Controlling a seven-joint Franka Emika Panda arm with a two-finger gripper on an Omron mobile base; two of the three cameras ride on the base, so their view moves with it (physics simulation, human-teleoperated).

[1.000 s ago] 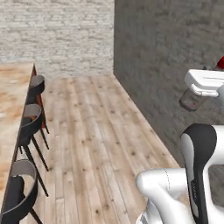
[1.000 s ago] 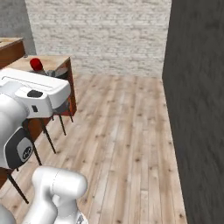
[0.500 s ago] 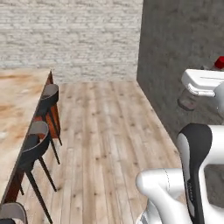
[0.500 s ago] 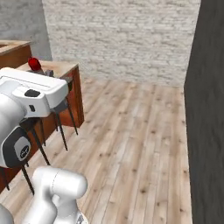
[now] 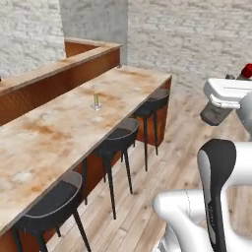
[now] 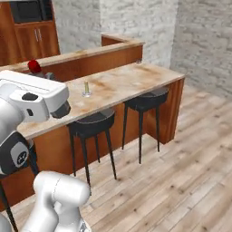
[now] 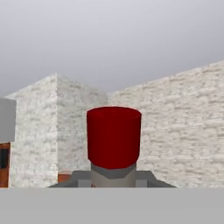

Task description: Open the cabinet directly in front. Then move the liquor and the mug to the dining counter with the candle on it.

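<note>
The liquor rides in my gripper (image 7: 113, 183), which is shut on its neck; its red cap (image 7: 113, 138) stands close up in the hand view. The cap pokes out above the white hand at the right edge (image 5: 246, 71) and at the left (image 6: 34, 66). The dining counter (image 5: 54, 138) (image 6: 131, 79) runs ahead, a long beige slab with rust veins. On it the candle (image 5: 96, 101) (image 6: 86, 88) stands upright on its small saucer, well away from the bottle. The mug and the cabinet are out of view.
Three black round stools line the counter's near side (image 5: 118, 134) (image 6: 93, 121) (image 6: 146, 96). A raised wooden ledge (image 5: 74, 69) backs the slab. Tall wooden units (image 6: 31, 38) stand far behind. Open plank floor (image 6: 181, 181) lies to the right.
The whole picture has swung round with the base: blank wall and floor gave way to the dining counter with the candle. The bottle has stayed in the gripper.
</note>
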